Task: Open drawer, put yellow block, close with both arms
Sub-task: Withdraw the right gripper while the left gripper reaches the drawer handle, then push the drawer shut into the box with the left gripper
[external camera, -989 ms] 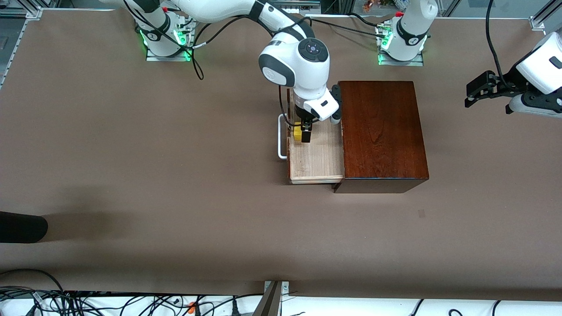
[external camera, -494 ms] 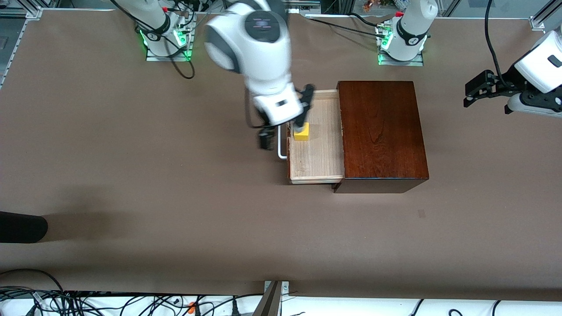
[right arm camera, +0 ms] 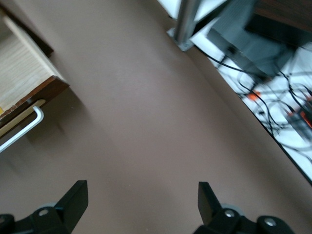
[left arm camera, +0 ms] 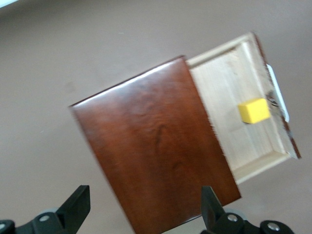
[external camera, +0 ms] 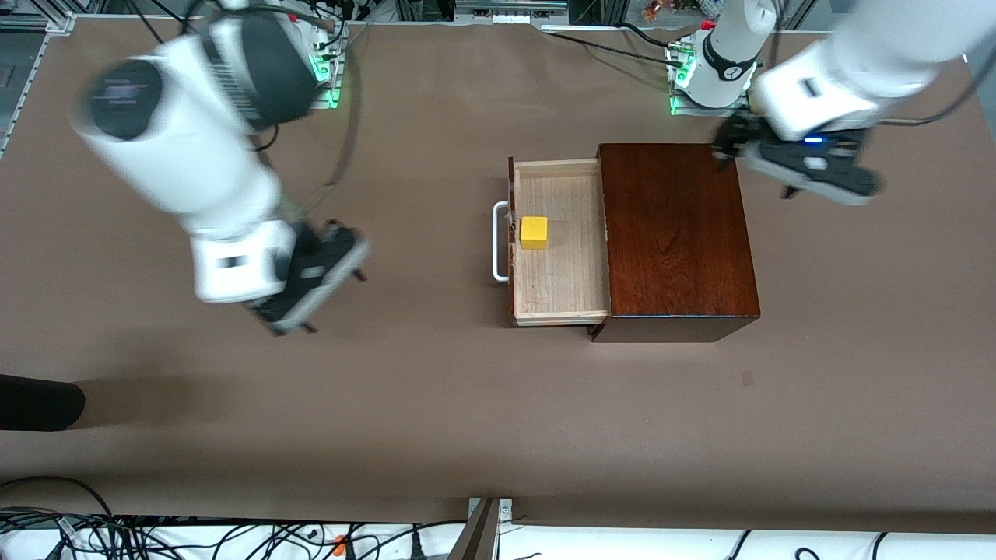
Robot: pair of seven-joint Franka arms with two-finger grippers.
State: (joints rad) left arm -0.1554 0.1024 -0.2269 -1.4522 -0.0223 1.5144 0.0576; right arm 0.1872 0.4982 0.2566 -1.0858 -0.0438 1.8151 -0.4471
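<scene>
1. Yellow block — lay freed on the floor of the open drawer, near the handle; a second before the right gripper was already open at it.
2. Placing judged done; closing remained.
3. Right gripper — fingers spread, empty, swung off over bare desk.
4. Left gripper — fingers parted, empty, had come in over the box.
</scene>
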